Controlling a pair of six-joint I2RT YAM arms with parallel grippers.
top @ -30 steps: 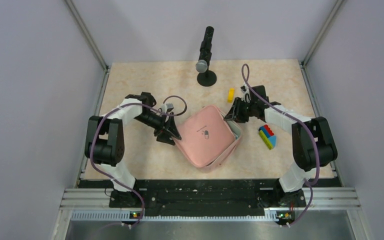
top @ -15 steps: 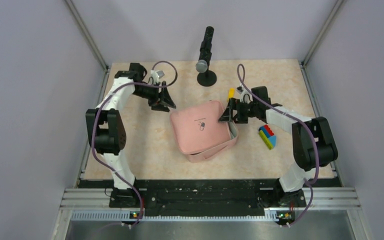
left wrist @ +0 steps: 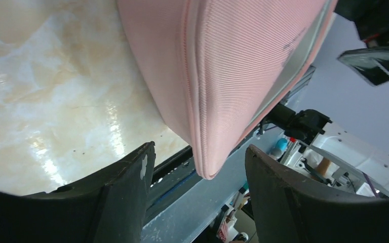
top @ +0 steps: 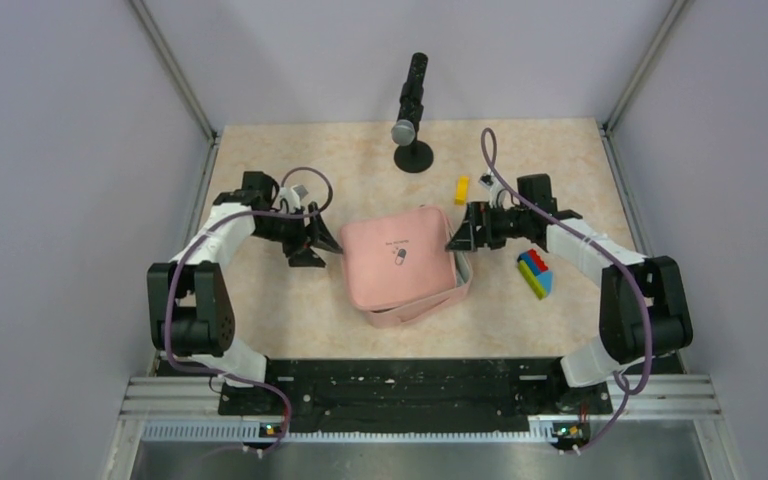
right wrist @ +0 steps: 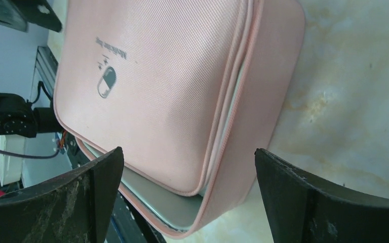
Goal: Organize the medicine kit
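At the left gripper (top: 328, 243): jaws well apart, nothing clamped, tips pointing at the left side of the medicine kit (top: 400, 262). In the left wrist view, a rounded pink corner of the kit between the two black fingers (left wrist: 116, 192), with a gap on either side; contact there hard to judge from above, seemingly just short. At the right gripper (top: 455, 238): jaws spread wide, likewise holding nothing, tips just beside the kit's far right corner. In the right wrist view, the lid framed between the fingers (right wrist: 304, 202) and clear of both. Kit itself flat on the table (top: 260, 300), about the middle, slightly nearer the front edge than the back, turned a little askew to the table's edges. Lid down but not zipped: grey lining showing in the gap along the right and near sides, lid sitting slightly off the base. Dark pill logo (right wrist: 106, 82) on the lid, facing up. Farther out, behind the right gripper, a small yellow brick (top: 461, 189). Toward the right edge, a multicoloured brick block (top: 534, 273), apart from the kit. At the middle of the back edge, a black stand with a grey-headed rod (top: 413, 120).
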